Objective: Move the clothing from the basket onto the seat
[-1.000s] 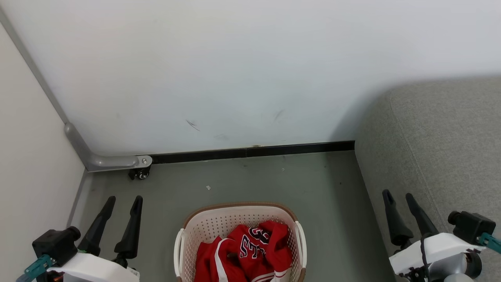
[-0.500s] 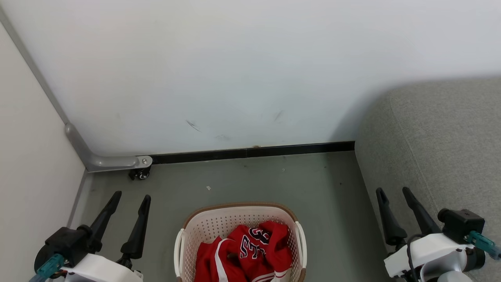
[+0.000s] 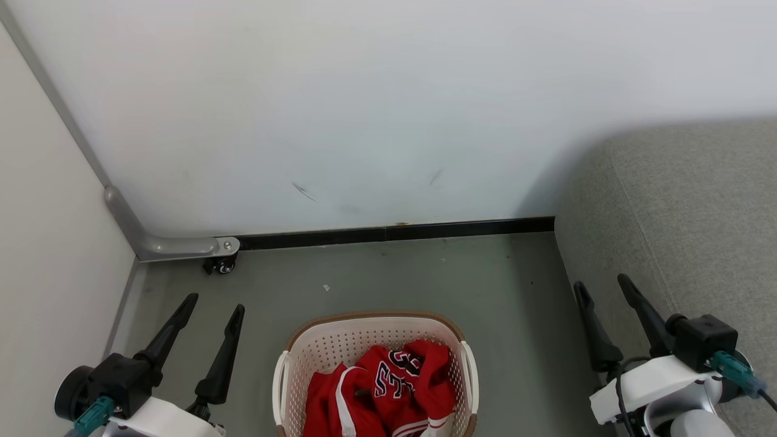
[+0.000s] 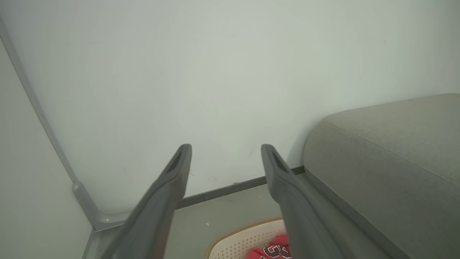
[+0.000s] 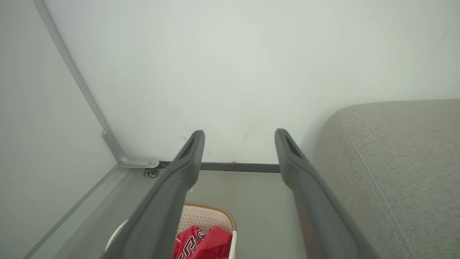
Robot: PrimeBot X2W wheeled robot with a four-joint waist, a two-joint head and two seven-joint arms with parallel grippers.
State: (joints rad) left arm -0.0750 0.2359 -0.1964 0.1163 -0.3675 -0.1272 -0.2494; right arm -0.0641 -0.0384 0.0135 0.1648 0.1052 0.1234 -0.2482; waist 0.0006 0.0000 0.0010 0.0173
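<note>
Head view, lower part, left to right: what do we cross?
left hand → basket → right hand. The seat overlaps the right hand, so it has no clear place in the order.

I am looking at bare grey floor lying open on either side of the cream-white perforated plastic basket with a brown rim. Its mouth is gaping upward over the red clothing. The large grey woven-fabric seat is crowding my right gripper. A pale side panel and a black caster are hemming in my left gripper. A white wall is closing the far side.
</note>
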